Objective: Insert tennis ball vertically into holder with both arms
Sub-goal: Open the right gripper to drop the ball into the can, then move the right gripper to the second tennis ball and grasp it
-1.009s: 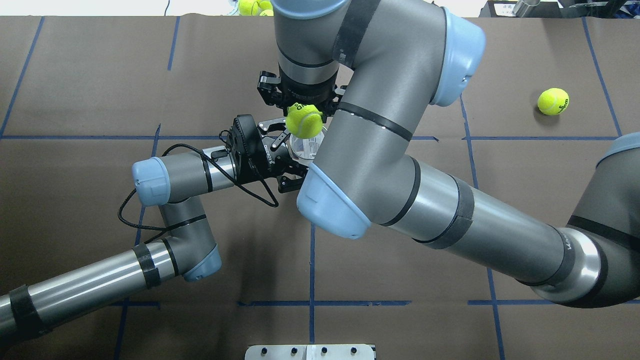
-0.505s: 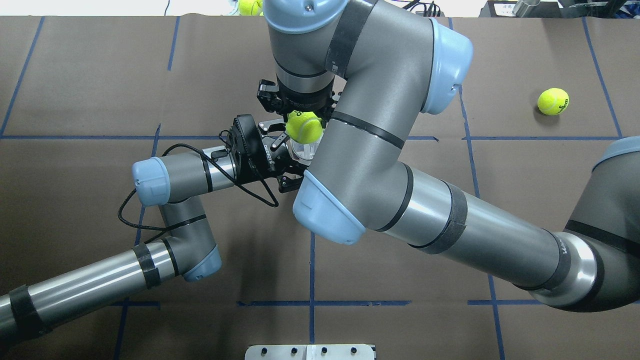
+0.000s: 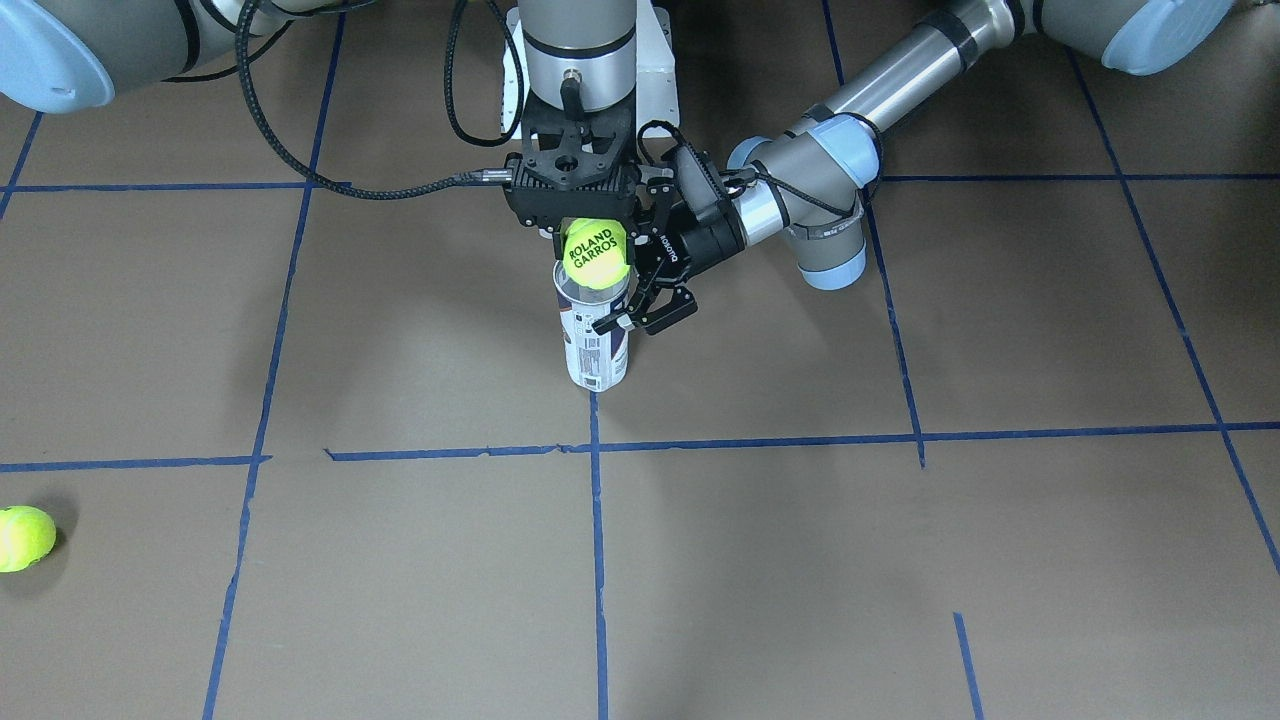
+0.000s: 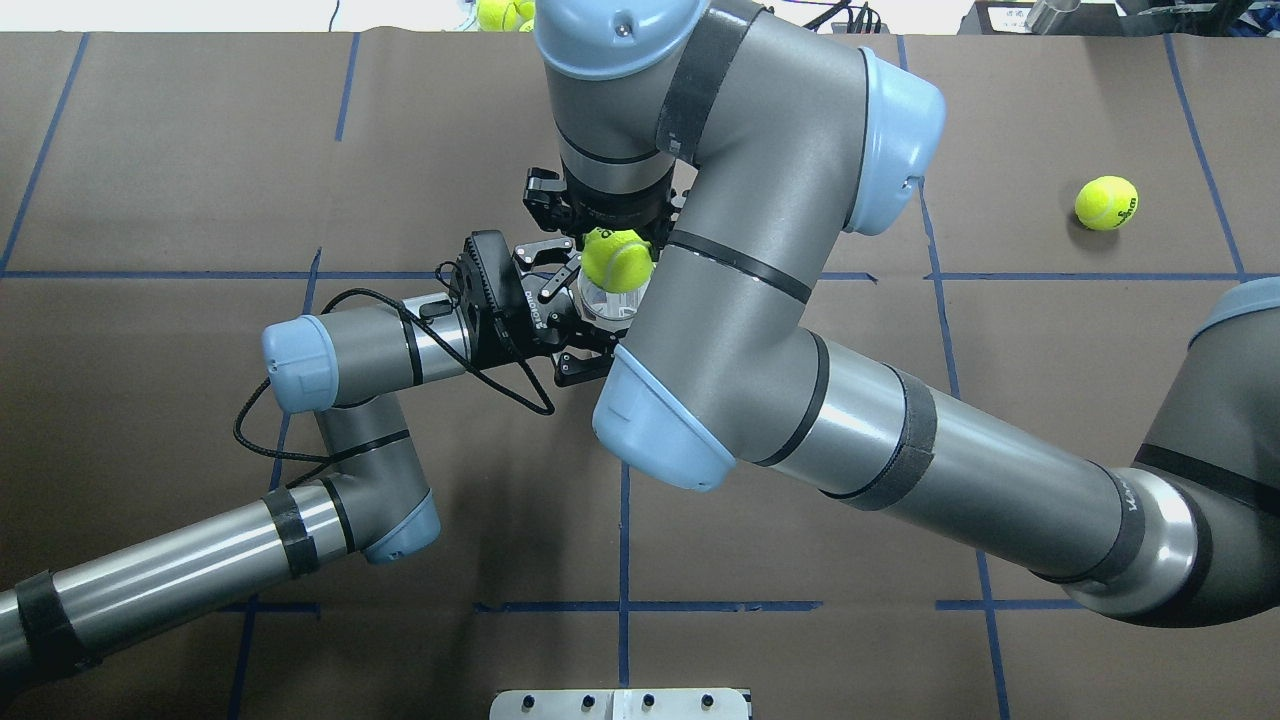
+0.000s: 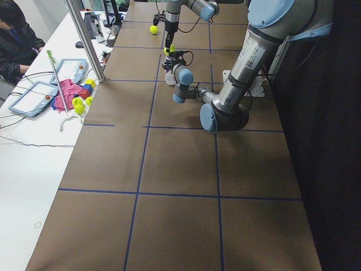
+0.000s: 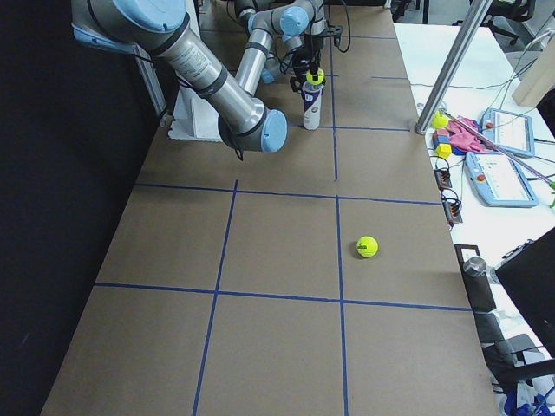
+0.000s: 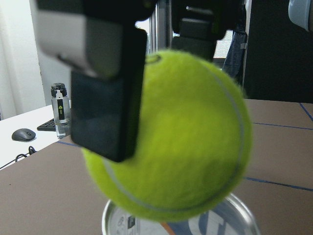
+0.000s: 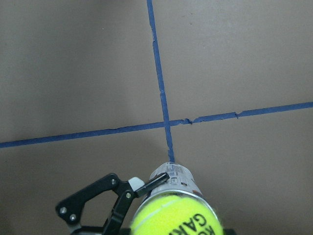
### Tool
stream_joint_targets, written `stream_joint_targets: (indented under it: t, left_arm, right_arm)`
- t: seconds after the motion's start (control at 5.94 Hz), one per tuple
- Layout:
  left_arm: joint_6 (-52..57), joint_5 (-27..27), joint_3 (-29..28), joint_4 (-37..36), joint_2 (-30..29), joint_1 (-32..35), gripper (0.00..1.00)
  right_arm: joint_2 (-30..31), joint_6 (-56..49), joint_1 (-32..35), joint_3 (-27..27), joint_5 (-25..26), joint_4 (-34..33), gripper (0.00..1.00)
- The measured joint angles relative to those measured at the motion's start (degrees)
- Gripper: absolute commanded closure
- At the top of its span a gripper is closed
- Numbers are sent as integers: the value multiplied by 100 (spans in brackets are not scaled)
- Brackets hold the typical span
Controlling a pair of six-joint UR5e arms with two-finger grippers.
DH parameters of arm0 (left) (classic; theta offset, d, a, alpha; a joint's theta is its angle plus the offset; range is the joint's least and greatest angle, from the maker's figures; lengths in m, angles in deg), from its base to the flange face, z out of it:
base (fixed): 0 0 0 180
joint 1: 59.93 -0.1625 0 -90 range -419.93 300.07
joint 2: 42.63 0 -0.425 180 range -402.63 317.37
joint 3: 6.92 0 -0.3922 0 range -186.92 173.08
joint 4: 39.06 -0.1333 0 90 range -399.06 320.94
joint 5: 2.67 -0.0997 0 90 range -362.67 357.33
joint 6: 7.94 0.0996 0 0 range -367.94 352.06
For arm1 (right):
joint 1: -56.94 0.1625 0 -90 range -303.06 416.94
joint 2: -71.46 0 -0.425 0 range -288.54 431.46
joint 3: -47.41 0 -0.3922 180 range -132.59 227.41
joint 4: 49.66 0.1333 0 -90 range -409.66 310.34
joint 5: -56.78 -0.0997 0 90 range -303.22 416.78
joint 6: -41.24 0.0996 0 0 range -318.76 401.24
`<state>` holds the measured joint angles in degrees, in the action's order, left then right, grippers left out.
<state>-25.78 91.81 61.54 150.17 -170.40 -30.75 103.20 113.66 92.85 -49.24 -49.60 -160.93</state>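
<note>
Overhead exterior, lg→sm. Table (image 4: 150, 150): brown, blue tape grid. R arm (image 4: 760, 330): R gripper (image 3: 594, 245) clamped on tennis ball (image 3: 597, 262) at open mouth of can (image 3: 597, 350). L arm (image 4: 340, 350): L gripper (image 3: 618, 312) open round upright can, mid-table. 2nd ball (image 4: 1106, 203): loose, well apart.

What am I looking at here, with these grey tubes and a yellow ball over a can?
Those tubes are a robot's left arm and right arm, working at a brown table marked with blue tape. The pictures show one moment: from behind the robot, facing it, from each table end, and from a small camera on each wrist. The left pincer is open around an upright clear can. The right pincer holds a tennis ball at its open mouth. A second ball lies loose on the table.
</note>
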Motion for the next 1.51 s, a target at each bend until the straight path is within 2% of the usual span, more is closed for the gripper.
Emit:
stream_joint_targets:
  t: [0.17, 1.18, 1.51]
  left_arm:
    - [0, 0, 0, 0, 6, 0, 18]
    - [0, 0, 0, 0, 6, 0, 20]
    - [0, 0, 0, 0, 6, 0, 21]
  right_arm:
    - [8, -6, -3, -1, 8, 0, 2]
    - [-11, -59, -48, -18, 31, 0, 1]
    - [114, -551, 202, -105, -194, -20, 1]
